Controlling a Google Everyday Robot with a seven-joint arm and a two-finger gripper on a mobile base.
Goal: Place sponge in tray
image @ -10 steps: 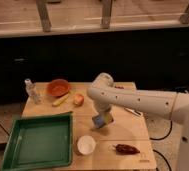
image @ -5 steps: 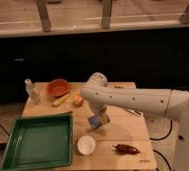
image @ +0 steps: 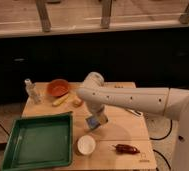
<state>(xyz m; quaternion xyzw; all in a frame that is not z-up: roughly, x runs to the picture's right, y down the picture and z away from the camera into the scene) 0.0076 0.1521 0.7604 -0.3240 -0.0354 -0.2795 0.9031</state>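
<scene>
Sponge partly hidden, pinched between the closed fingers of the gripper, themselves hard to make out, above the bench; tray left of the fingers, apart.

Green tray; blue-grey sponge, lighter on one side, pinched in pale gripper just right of tray, above light wooden table; orange bowl; white cup.

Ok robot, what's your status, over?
Tool shut on sponge, just beside tray. Sponge not in tray yet. White cup nearby, nothing between sponge and tray.
</scene>
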